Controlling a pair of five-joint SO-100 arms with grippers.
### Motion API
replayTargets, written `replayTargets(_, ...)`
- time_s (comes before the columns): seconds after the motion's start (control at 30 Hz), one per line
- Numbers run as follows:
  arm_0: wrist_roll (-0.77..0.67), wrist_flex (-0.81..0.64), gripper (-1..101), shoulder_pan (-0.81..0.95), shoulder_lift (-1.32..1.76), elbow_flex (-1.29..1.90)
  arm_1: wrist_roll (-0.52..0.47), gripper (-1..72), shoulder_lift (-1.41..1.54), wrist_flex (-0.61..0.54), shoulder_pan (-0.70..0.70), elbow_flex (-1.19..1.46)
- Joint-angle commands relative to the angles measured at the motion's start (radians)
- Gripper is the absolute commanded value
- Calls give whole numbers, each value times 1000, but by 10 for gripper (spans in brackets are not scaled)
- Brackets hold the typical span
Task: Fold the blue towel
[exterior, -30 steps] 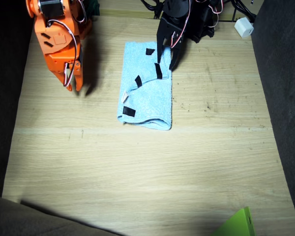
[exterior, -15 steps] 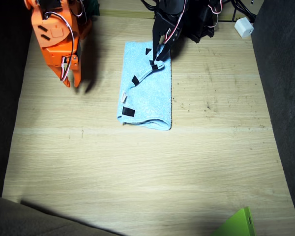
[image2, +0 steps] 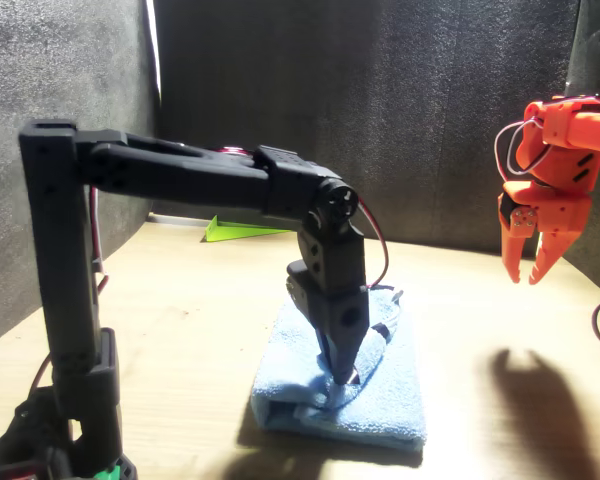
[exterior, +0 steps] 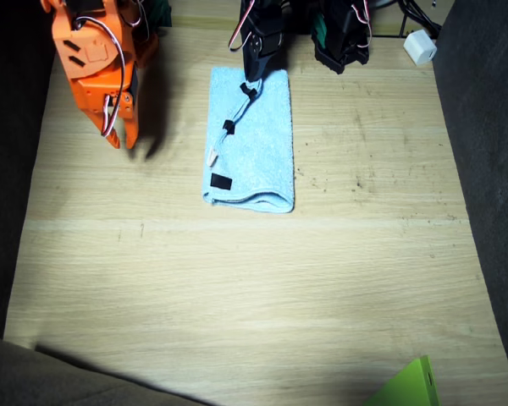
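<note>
Lying nearest the fixed camera is a lime-green flat sheet [exterior: 411, 385], only its corner showing at the edge of the pale wooden counter [exterior: 237, 288], well apart from the work and seemingly no part of it. Farther in, at the middle of the counter, rests the light sky-blue terry towel [exterior: 258, 161], already doubled into a narrow strip with its rounded fold toward the camera. Small black tape tabs [exterior: 221, 181] run along its loose edge, probably as marks for where to pinch.

At the strip's far end the black left gripper [exterior: 251, 86] points down with its jaws clenched on the towel's edge by one tab; in the front view the left gripper [image2: 342, 375] lifts that edge into a little ridge, so I judge it is drawing the layer across to line up the fold.

Off to the side, the orange right gripper [exterior: 121, 135] hangs above bare wood, jaws slightly parted and grasping nothing, likely kept clear.
</note>
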Motion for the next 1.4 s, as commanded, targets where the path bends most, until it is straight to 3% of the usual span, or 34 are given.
replayTargets(0.0, 34, 49, -4, -35, 9, -97, 26, 108, 15, -6, 46, -2)
replayTargets(0.33, 81, 137, -4, -69, -43, -331, 37, 108, 14, 5, 48, -9)
replayTargets(0.63, 137, 321, -3, -123, -376, -669, 37, 107, 40, 15, 41, 2)
replayTargets(0.83, 167, 100, 13, -155, -270, -511, 34, 104, 51, 11, 37, 20)
replayTargets(0.93, 55, -72, 324, -160, -126, -328, 29, 103, 52, 6, 35, 31)
replayTargets(0.97, 46, -123, 381, -161, -83, -276, 29, 103, 52, 5, 34, 31)
replayTargets(1.2, -25, -160, 462, -163, -48, -287, 25, 100, 35, -11, 34, 31)
replayTargets(1.3, -28, -150, 438, -155, -38, -318, 31, 99, 26, -11, 34, 25)
replayTargets(1.37, -38, -153, 365, -130, -28, -318, 31, 98, 31, -8, 34, 25)
